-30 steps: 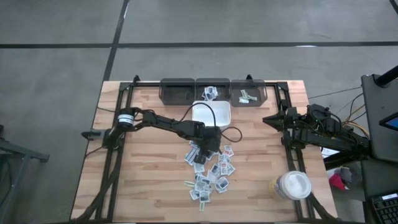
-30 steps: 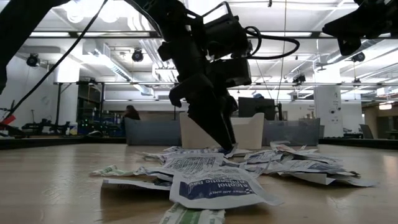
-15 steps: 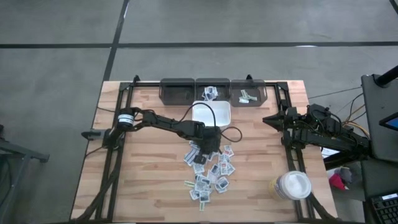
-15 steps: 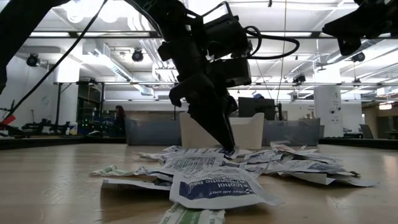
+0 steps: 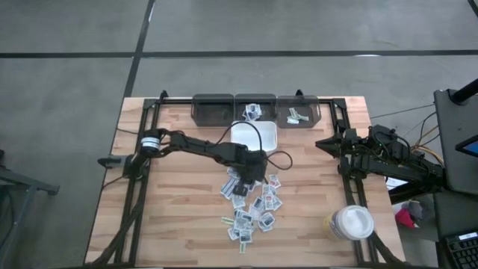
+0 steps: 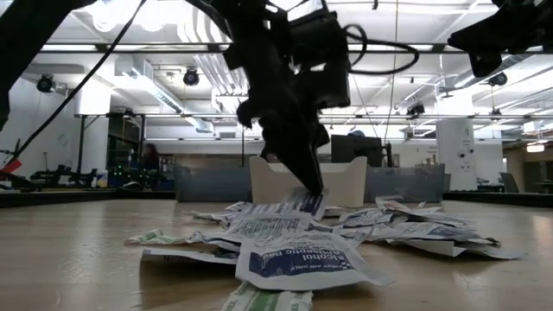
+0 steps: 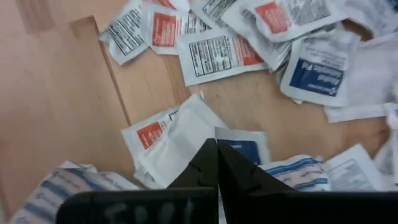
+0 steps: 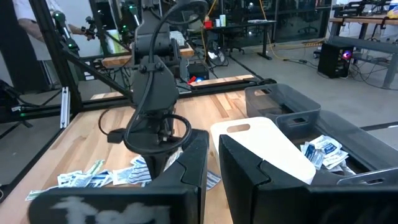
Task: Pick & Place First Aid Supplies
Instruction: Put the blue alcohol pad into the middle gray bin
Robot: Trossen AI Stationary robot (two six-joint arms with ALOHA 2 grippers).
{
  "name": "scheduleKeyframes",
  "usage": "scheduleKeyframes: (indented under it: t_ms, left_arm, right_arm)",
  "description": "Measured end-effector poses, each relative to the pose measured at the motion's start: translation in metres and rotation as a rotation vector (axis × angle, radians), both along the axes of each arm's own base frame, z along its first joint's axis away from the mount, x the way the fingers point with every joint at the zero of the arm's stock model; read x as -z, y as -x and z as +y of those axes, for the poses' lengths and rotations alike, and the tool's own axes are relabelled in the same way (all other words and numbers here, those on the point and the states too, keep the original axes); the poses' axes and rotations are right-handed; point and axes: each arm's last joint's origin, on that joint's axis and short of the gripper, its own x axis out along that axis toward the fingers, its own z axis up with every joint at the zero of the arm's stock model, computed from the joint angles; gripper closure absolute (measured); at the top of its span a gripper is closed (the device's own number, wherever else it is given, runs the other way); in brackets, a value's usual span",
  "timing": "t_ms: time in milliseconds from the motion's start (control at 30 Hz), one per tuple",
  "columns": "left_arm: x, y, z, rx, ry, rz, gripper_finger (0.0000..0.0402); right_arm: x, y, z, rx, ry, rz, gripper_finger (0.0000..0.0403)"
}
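The left gripper [image 6: 309, 192] is sitting over the top of the packet pile [image 5: 250, 203] in the middle of the table [image 5: 179, 217], just below the white tray [image 5: 254, 136]. Its fingers [image 7: 205, 163] are now pressed together, tips meeting, where a second ago they were standing spread over the pile. In the low view a blue-striped packet [image 6: 304, 204] is hanging tilted at the fingertips, its upper edge pinched between them and its lower edge just clear of the packets beneath; half a second ago the same packet was lying flat in the heap. The gripper is also sitting slightly higher than before in that view. From above, the arm's place over the pile is looking almost unchanged.

In the left wrist view the closed fingers are pointing down at a white packet with a red label [image 7: 166, 135] and a blue-labelled one [image 7: 244, 147], with more red-printed and blue-printed packets spread over the wood around them.

The rest of the pile is lying as before, trailing toward the near edge of the table, with an alcohol-pad packet [image 6: 304, 262] nearest the low camera. A few packets are resting in the middle bin [image 5: 255, 110] and the right bin [image 5: 298, 113] at the far edge.

The right gripper [image 5: 323, 143] is waiting at the right side of the table, well apart from the pile, its fingers [image 8: 249, 163] standing close with a narrow gap and nothing between them. A white-lidded jar [image 5: 352, 222] is standing at the near right corner.
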Motion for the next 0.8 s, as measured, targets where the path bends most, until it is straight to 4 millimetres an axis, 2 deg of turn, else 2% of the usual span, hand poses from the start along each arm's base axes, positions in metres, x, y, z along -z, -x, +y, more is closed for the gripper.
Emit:
scheduleKeyframes:
  t_ms: [100,333,467,600,700,800]
  left_arm:
    - [-0.020,0.000,0.001,-0.001,0.000,-0.014,0.0401]
    - [-0.081,-0.002,0.002,-0.038,-0.035,-0.078,0.0401]
    - [-0.117,-0.006,0.007,-0.149,-0.195,-0.184,0.0401]
    - [-0.144,-0.008,0.014,-0.276,-0.493,-0.266,0.0401]
    - [-0.156,-0.008,0.024,-0.317,-0.688,-0.282,0.0401]
    - [-0.159,-0.008,0.040,-0.311,-0.740,-0.272,0.0401]
  right_arm:
    - [0.000,0.000,0.000,0.000,0.000,0.000,0.0364]
    - [0.000,0.000,0.000,0.001,0.000,0.000,0.0364]
    - [0.000,0.000,0.000,0.000,0.000,0.000,0.0364]
    - [0.000,0.000,0.000,0.000,0.000,0.000,0.0364]
    - [0.000,0.000,0.000,0.000,0.000,0.000,0.0364]
    - [0.000,0.000,0.000,0.000,0.000,0.000,0.0364]
